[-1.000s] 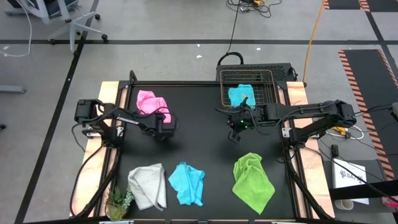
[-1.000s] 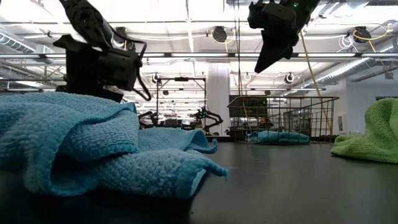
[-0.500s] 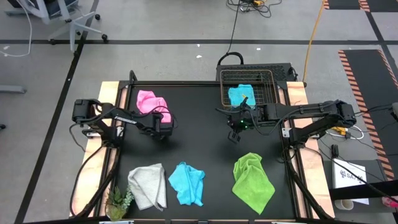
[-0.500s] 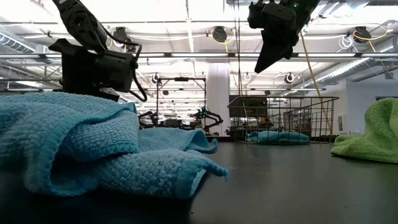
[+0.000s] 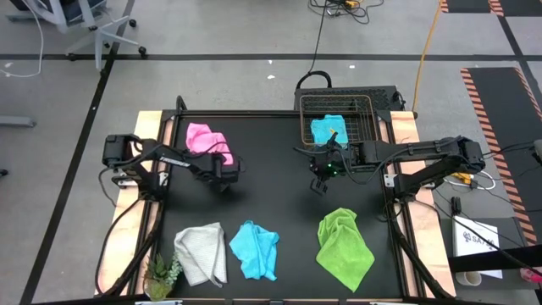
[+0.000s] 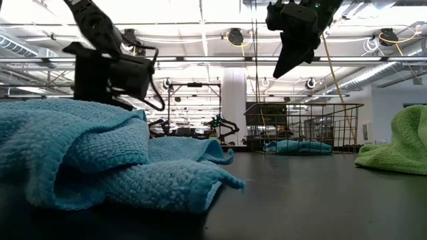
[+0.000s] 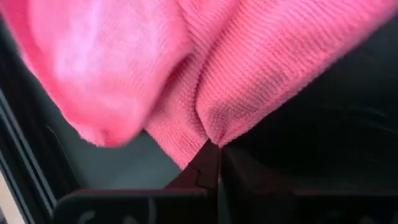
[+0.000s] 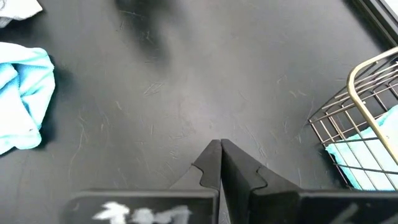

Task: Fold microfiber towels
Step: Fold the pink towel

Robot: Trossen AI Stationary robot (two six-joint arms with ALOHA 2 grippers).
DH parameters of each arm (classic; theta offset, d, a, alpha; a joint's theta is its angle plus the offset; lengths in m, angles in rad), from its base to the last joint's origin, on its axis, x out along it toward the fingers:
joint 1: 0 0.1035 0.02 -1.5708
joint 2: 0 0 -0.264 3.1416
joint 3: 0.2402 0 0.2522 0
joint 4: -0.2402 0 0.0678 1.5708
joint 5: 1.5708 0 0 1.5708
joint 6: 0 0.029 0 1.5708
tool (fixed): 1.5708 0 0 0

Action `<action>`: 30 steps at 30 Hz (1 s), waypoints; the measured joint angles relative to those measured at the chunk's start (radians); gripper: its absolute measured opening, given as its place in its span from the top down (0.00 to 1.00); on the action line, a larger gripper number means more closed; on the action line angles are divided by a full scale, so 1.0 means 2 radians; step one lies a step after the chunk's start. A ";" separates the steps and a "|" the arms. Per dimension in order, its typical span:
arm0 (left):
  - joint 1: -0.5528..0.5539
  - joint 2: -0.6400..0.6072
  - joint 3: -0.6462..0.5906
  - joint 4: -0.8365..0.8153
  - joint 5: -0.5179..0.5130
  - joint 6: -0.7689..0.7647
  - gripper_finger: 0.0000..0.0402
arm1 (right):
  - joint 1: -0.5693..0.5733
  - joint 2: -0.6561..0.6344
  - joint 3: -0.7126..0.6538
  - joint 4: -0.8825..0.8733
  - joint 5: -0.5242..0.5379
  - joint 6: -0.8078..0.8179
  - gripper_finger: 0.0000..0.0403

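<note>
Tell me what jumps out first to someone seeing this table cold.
Bright cloths on a black table: the pink towel at the far left with the left gripper shut on its edge, and the lime green towel near right. The wire basket at the far edge holds a light blue towel.

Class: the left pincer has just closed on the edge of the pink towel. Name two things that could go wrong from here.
1. The left pincer pinches only a thin edge fold of the pink towel, so it may slip free when lifted.
2. The pink towel is bunched; pulling one edge may drag it crumpled rather than spread it flat.
</note>
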 joint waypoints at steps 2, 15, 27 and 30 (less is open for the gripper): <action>-0.002 0.000 0.025 -0.001 0.021 0.013 0.99 | 0.000 0.000 0.000 0.000 0.000 0.000 1.00; -0.040 -0.001 0.274 -0.148 -0.074 0.071 0.99 | 0.000 0.000 0.000 0.000 0.000 0.000 1.00; -0.074 -0.002 0.536 -0.202 -0.247 0.170 0.99 | 0.000 0.000 0.000 0.000 0.000 -0.009 1.00; -0.070 -0.003 0.570 -0.202 -0.289 0.198 1.00 | 0.000 0.000 0.000 0.000 0.000 -0.013 1.00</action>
